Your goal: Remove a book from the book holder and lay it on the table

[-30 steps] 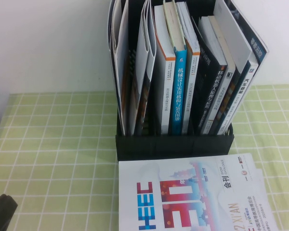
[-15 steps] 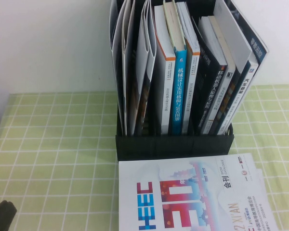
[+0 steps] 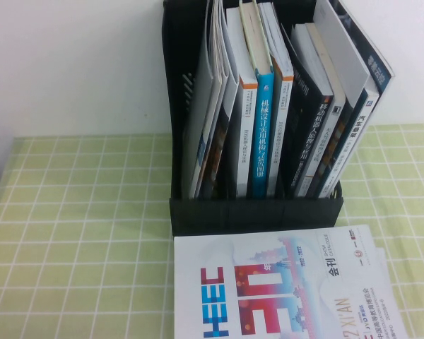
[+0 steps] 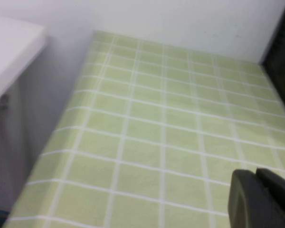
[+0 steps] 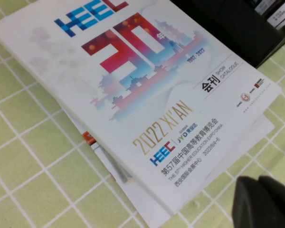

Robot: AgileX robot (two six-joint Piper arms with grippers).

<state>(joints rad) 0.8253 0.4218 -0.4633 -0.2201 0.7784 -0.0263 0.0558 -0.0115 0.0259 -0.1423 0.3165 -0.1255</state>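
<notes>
1. White wall stood behind the table (image 3: 71, 212), its green grid cloth running out to the left edge.
2. Over that left part hung the left gripper (image 4: 263, 199); only the wrist view caught it, with its dark fingers pressed together and holding nothing. A second earlier a dark piece of it had sat at the near left corner of the high view; that corner was now bare cloth, so the arm had drawn back.
3. Against the far edge stood the book holder (image 3: 254, 212). The pale sheets in its leftmost slot, fanned apart a moment before, had slumped right against their neighbours, leaving that slot open. The blue-spined book (image 3: 263, 134) stood upright in a middle slot, dark volumes leaning beyond it.
4. Just in front of the holder's low wall, at the near edge, the book (image 3: 283, 289) lay flat, cover up, resting on other thin printed sheets.
5. Beside the book's corner hovered the right gripper (image 5: 268, 202), closed and empty.
6. With the book flat and both hands clear, I judged the job done.
</notes>
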